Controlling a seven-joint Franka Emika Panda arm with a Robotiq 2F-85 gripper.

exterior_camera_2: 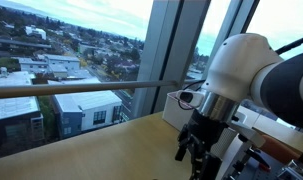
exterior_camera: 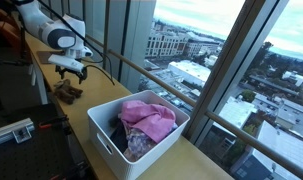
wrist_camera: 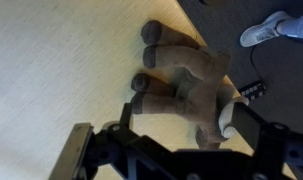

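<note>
Wrist view: gripper [wrist_camera: 166,128] fully open and empty; brown plush toy [wrist_camera: 186,80] just beneath it. Probably best centred over the torso, not the legs; lowering straight.

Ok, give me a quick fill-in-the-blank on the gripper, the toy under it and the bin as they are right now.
1. The gripper hangs over a plush toy whose colour is ____.
2. Its jaws stand ____, with nothing between them.
3. On top in the white bin lies a crumpled cloth whose colour is ____.
Missing words: brown; open; pink.
</note>
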